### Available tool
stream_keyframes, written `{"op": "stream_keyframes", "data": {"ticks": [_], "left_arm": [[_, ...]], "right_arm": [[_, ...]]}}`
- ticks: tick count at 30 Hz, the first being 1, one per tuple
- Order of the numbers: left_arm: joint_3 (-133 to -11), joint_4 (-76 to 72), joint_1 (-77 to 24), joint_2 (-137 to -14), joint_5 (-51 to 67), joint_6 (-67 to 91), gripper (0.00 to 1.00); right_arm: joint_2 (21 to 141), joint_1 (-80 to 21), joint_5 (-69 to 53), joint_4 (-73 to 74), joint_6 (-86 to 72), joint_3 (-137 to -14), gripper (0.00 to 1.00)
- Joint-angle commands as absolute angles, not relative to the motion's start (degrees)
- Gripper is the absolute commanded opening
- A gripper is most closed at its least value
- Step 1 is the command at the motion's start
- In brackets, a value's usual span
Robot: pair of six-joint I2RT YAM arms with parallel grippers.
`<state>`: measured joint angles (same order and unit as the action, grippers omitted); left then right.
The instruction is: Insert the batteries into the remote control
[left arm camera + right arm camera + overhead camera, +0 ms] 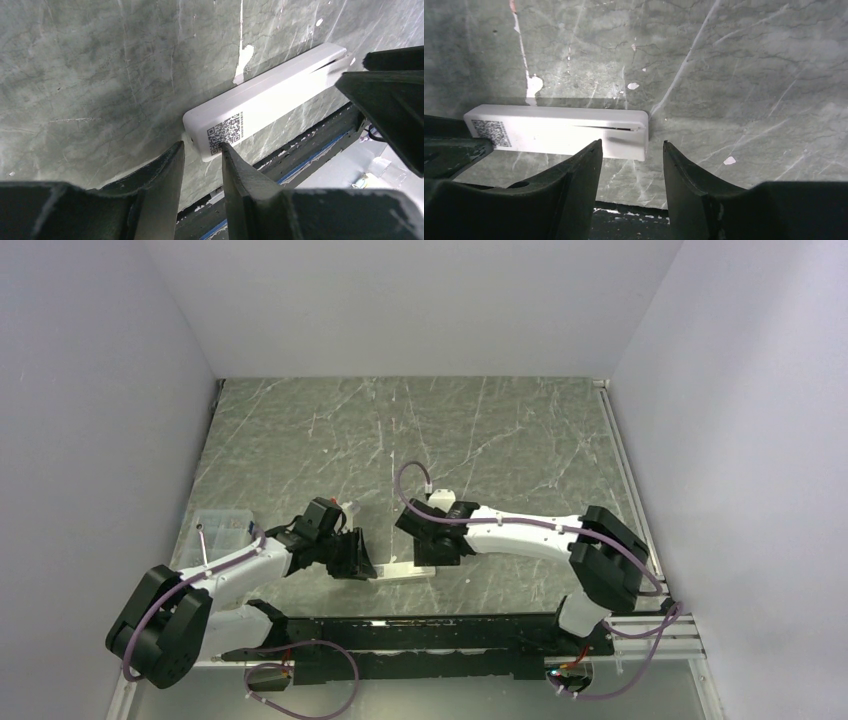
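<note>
The remote control [405, 571] lies on the marble table near the front edge, back side up with a QR code label. It shows in the left wrist view [265, 102] and in the right wrist view [556, 131], where a thin slit runs along its right end. My left gripper [355, 558] is open, its tips [202, 145] just short of the QR-code end, holding nothing. My right gripper [430, 540] is open and empty, low over the other end [631, 142]. The batteries are out of view.
A clear plastic box [222, 530] stands at the left, beside my left arm. A black rail [420, 635] runs along the table's front edge, close in front of the remote. White walls close in the table on three sides.
</note>
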<state>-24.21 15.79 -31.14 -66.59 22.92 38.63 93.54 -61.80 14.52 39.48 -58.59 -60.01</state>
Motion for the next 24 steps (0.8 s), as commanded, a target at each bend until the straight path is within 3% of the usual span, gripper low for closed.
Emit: {"op": "stream_keyframes", "data": {"ticks": [1,11,24], "left_arm": [[-26.76,17.54,-31.54,-65.41,21.94,39.24,0.41],[-28.61,19.90,-31.53,-63.77,20.99,39.80,0.45],[-28.50,20.10,-31.50,-64.07,20.50,39.95,0.46]], "right_arm": [[88.76,-61.64,18.34,39.57,-57.26,-60.03,0.51],[85.70,-61.22,18.89,37.17,-55.57,-57.13,0.53],[91.11,-60.47,11.23,29.76,-53.16,-56.92,0.52]]}}
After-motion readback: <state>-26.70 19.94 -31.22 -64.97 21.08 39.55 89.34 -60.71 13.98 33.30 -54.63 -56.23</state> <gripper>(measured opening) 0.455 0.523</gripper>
